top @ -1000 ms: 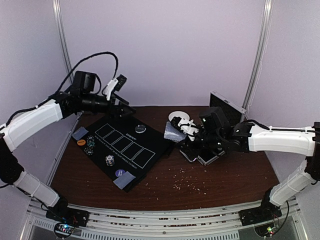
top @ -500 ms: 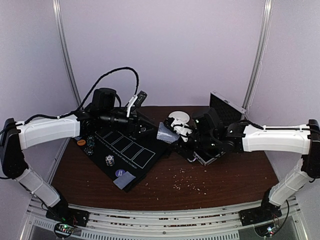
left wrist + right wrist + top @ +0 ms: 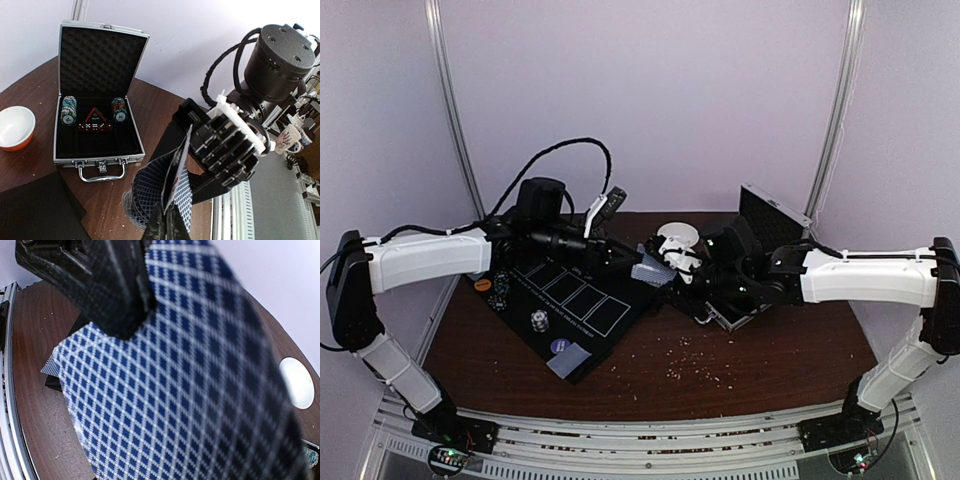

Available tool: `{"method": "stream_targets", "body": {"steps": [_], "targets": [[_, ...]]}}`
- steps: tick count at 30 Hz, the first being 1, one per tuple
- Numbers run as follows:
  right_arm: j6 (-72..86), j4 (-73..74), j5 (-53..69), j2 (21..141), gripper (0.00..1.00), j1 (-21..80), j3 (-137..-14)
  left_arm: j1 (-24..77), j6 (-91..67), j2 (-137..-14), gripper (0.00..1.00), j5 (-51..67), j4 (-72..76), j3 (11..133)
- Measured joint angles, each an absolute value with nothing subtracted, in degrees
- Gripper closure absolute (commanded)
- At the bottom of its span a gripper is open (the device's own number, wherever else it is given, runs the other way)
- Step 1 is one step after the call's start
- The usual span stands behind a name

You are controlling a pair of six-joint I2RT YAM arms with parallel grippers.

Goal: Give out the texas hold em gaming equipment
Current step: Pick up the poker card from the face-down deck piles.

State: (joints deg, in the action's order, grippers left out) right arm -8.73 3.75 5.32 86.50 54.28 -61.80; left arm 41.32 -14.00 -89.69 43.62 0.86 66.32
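A fan of blue-checked playing cards (image 3: 651, 268) hangs above the table's middle, and my right gripper (image 3: 672, 272) is shut on it. My left gripper (image 3: 169, 227) has reached across and is shut on the edge of one card (image 3: 176, 172) of that fan. The card backs (image 3: 175, 390) fill the right wrist view and hide the right fingers; a left fingertip (image 3: 100, 285) pinches at the top. Poker chip stacks (image 3: 538, 320) and a purple disc (image 3: 560, 345) lie on the black mat (image 3: 582, 300). A pale disc (image 3: 297, 382) lies beyond the cards.
The silver case (image 3: 100, 155) stands open behind the cards, with chip stacks (image 3: 68, 110) and red dice (image 3: 94, 125) inside. A white bowl with an orange rim (image 3: 15, 127) sits to its left. Crumbs speckle the brown table (image 3: 720, 370).
My left arm has swung from the mat's far left corner to the fan and closed on one card. The right gripper has shifted the cards slightly left.
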Motion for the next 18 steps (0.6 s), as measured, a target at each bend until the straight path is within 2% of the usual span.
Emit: {"method": "stream_targets", "body": {"steps": [18], "targets": [[-8.1,2.9,2.7,85.5,0.60,53.9,-60.4,41.3,-16.6,-84.6,1.00,39.7,-1.0,64.8]]}}
